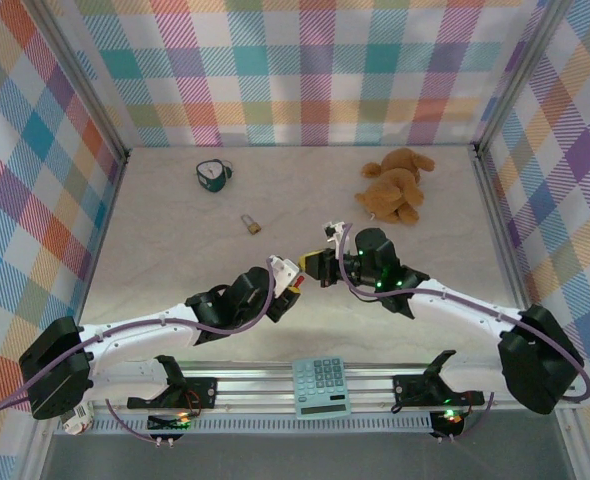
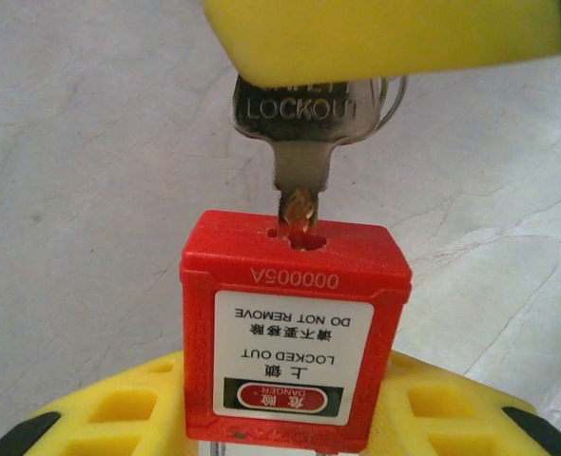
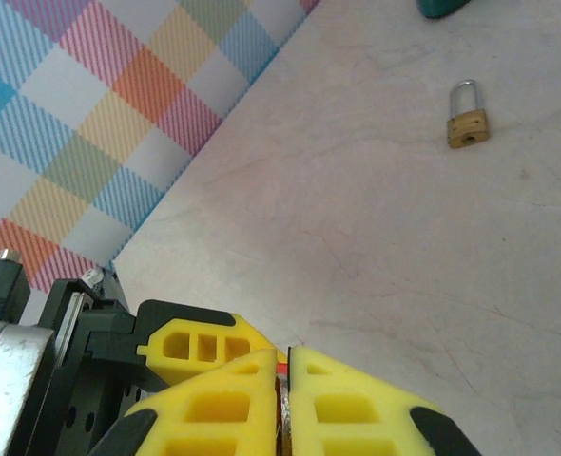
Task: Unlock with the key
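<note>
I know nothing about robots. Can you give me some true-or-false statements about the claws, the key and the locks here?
The small flat metal key has its tip in the red plastic padlock's keyhole. True.
The left claw holds the small brass padlock. False: it holds the red padlock; the brass one lies alone on the table.
The right claw is shut on the key. True.
The brown teddy bear touches the pale teal calculator. False: they lie far apart.
</note>
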Controlling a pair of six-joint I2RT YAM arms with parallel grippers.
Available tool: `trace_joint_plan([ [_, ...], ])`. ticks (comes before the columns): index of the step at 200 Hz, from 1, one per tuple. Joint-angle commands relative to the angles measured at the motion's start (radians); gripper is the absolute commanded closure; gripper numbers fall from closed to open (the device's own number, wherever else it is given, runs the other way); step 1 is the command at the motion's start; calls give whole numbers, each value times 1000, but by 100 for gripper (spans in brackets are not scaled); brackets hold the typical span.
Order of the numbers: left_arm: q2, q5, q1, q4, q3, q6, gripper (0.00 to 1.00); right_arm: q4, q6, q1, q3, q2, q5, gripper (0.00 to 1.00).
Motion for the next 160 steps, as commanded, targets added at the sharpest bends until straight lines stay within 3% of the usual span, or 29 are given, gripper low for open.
trace_joint_plan([
  [1, -30, 20, -2, 322, 61, -7, 81, -266, 8, 43, 28, -13, -22, 90],
  [32, -18, 1, -20, 329, 27, -24, 81, -293, 9, 43, 89, 8, -51, 85],
  [123, 38, -45, -40, 335, -8, -57, 83, -318, -11, 43, 154, -49, 60, 73],
  [160, 45, -59, -44, 338, -16, -59, 83, -363, -24, 33, 191, -65, 94, 63],
])
